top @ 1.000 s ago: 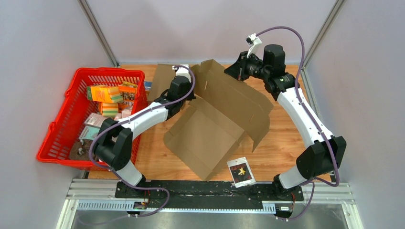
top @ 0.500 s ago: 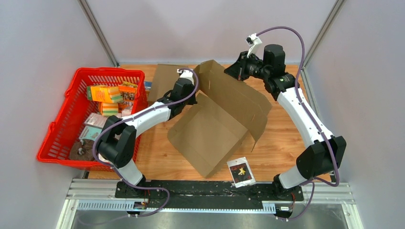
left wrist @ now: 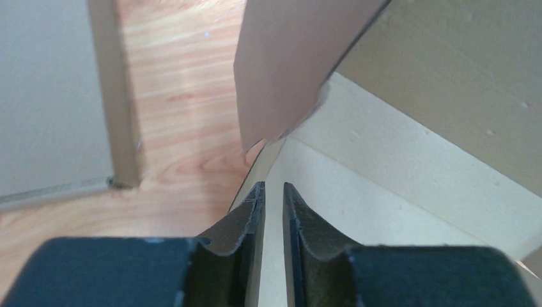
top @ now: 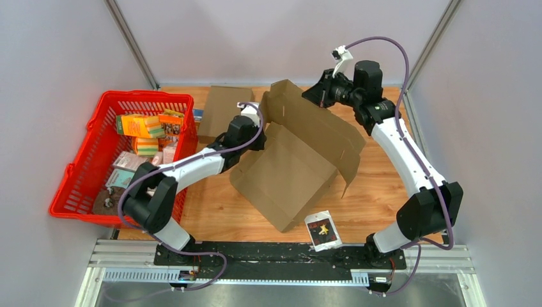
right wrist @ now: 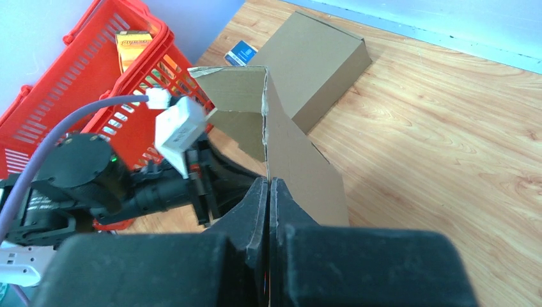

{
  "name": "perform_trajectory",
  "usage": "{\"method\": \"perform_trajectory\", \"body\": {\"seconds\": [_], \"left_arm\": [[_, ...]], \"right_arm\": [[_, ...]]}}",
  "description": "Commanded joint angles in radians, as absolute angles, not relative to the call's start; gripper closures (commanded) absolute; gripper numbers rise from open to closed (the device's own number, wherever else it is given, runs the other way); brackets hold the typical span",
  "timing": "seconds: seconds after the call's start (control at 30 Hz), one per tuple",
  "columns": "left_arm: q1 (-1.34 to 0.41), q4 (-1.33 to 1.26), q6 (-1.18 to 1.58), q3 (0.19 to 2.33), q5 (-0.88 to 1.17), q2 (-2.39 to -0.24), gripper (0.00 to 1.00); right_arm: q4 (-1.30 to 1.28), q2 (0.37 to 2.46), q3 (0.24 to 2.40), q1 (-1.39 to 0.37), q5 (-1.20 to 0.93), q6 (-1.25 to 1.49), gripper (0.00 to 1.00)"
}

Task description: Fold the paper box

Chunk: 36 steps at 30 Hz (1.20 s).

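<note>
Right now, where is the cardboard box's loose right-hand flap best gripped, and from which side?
I'd pinch the loose flap of the cardboard box at its free near edge, from the front right: it sticks out thin and clear, while the right gripper clamps the far wall.

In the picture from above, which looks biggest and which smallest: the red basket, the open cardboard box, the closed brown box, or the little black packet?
1. red basket and open cardboard box: they look about alike, too close to rank.
2. closed brown box.
3. black packet, the smallest.
</note>
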State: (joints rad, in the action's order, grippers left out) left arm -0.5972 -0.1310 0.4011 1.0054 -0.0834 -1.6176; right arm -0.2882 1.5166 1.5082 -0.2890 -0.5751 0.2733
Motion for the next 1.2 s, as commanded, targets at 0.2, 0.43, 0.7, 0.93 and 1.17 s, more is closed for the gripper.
{"method": "perform_trajectory", "body": {"seconds": [0.2, 0.43, 0.7, 0.93, 1.17], "left_arm": [[-0.554, -0.279, 0.549, 0.778, -0.213, -1.279, 0.67], [-0.425, 0.087, 0.609, 1.085, -0.092, -1.468, 0.85], [-0.402, 0.23, 0.607, 1.282, 0.162, -1.678, 0.9], [-0.402, 0.163, 0.658, 1.269, 0.294, -1.701, 0.91], [-0.425, -0.069, 0.722, 1.169, 0.383, -1.677, 0.92]], "right_arm": [[-0.235, 1.474, 1.551, -0.226, -0.61, 0.371, 1.0], [-0.173, 1.457, 1.52, -0.195, -0.693, 0.394, 1.0], [-0.149, 1.454, 1.529, -0.187, -0.701, 0.41, 1.0], [-0.141, 1.451, 1.525, -0.192, -0.698, 0.417, 1.0], [-0.087, 1.451, 1.483, -0.192, -0.722, 0.459, 1.0]]}}
